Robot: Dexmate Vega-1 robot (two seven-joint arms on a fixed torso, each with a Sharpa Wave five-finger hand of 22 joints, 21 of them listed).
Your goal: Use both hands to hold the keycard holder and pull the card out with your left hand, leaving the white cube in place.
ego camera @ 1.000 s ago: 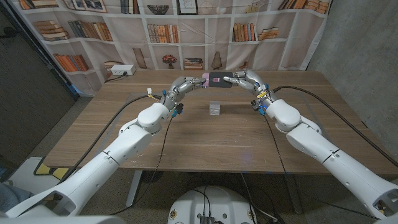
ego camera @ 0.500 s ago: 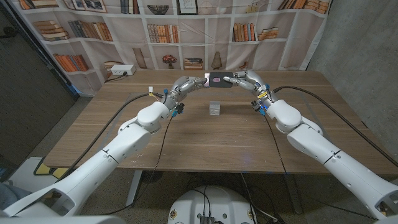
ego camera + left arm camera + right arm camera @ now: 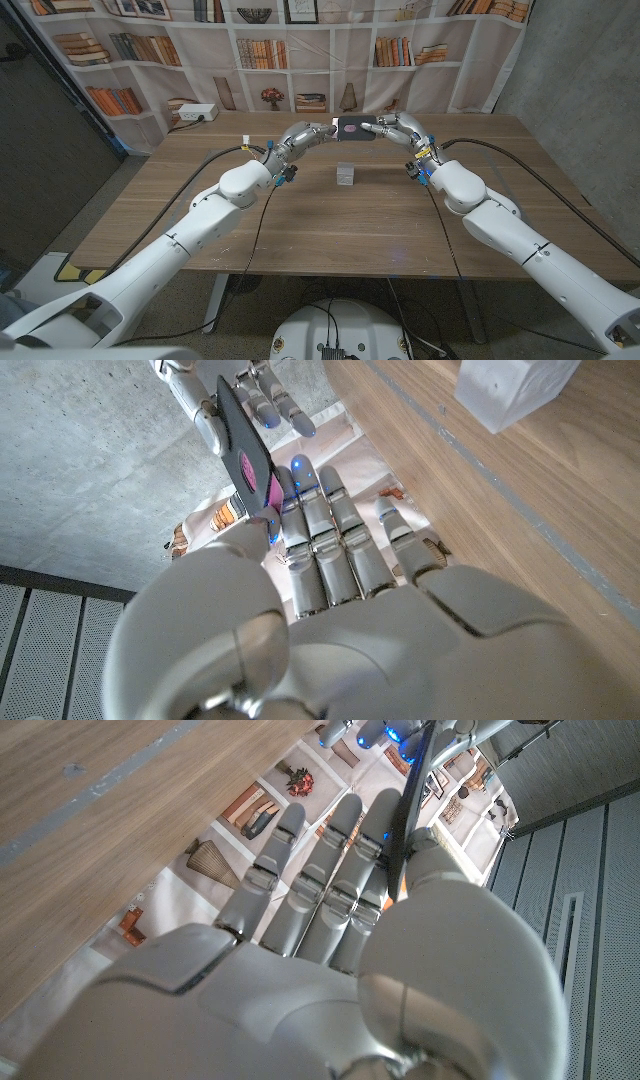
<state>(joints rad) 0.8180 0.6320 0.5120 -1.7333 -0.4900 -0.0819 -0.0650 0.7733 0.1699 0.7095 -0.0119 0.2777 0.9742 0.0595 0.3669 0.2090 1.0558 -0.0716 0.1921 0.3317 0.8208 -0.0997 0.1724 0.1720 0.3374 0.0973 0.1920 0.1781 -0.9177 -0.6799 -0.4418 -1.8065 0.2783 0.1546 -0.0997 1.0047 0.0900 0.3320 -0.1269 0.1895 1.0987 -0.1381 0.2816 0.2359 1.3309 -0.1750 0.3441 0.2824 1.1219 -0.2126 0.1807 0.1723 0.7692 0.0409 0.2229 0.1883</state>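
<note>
both hands are up over the far side of the desk (image 3: pixel 200 220) with the black keycard holder (image 3: pixel 352 127) stretched between them. right hand (image 3: pixel 396 128) is clamped on its right end, thumb on one face and fingers behind. left hand (image 3: pixel 305 134) pinches the left end, where a bit of pink card (image 3: pixel 251 464) shows, though i can't quite tell if it's gripping card or holder. white cube (image 3: pixel 346 174) sits on the desk below, well apart from both hands.
</note>
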